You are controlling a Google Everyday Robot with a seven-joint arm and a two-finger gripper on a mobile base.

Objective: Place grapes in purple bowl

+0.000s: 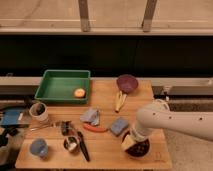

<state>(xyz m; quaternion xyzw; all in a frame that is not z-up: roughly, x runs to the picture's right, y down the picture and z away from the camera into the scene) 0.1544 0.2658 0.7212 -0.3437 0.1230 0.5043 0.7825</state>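
Note:
The grapes are a dark reddish-purple bunch lying on the wooden table near its front right corner. My gripper is at the end of the white arm that reaches in from the right. It hangs directly over the left side of the grapes and hides part of them. The purple bowl stands at the back of the table, right of centre, well apart from the gripper and the grapes.
A green tray at the back left holds a yellow-orange fruit. A banana lies in front of the bowl. Mid-table lie a grey-blue cloth, a red-orange vegetable and a blue sponge. Cups and utensils stand at the left front.

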